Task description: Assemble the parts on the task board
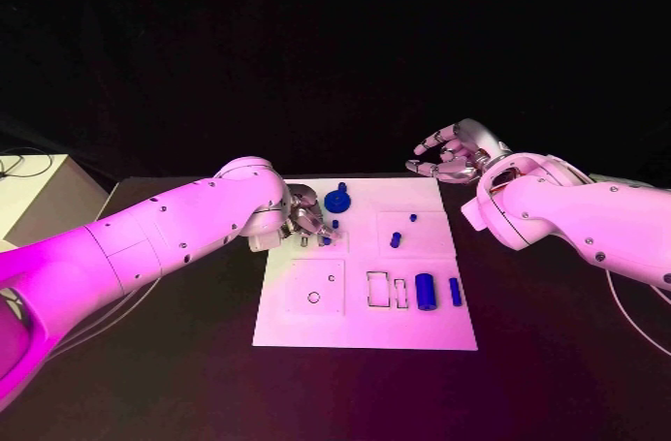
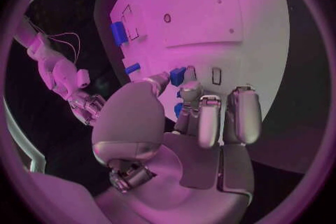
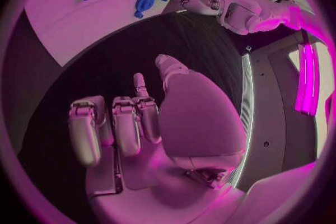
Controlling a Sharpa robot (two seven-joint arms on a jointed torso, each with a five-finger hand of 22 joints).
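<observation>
The white task board (image 1: pixel 364 330) lies in the middle of the black table. My left hand (image 1: pixel 305 223) is low over the board's far left part, and its thumb and a finger pinch a small blue part (image 2: pixel 178 74). Just beyond this hand stands a blue disc-shaped part (image 1: pixel 337 202). Two small blue pegs (image 1: pixel 396 238) sit in the far right quarter. A thick blue cylinder (image 1: pixel 425 292) and a thinner one (image 1: pixel 456 292) lie at the near right. My right hand (image 1: pixel 450 157) hangs raised past the board's far right corner, fingers apart and holding nothing.
Empty rectangular recesses (image 1: pixel 380 288) and a square outline with a small hole (image 1: pixel 315 296) mark the board's near half. A white box (image 1: pixel 35 194) with a cable stands off the table's left edge. Bare black table (image 1: pixel 559 363) surrounds the board.
</observation>
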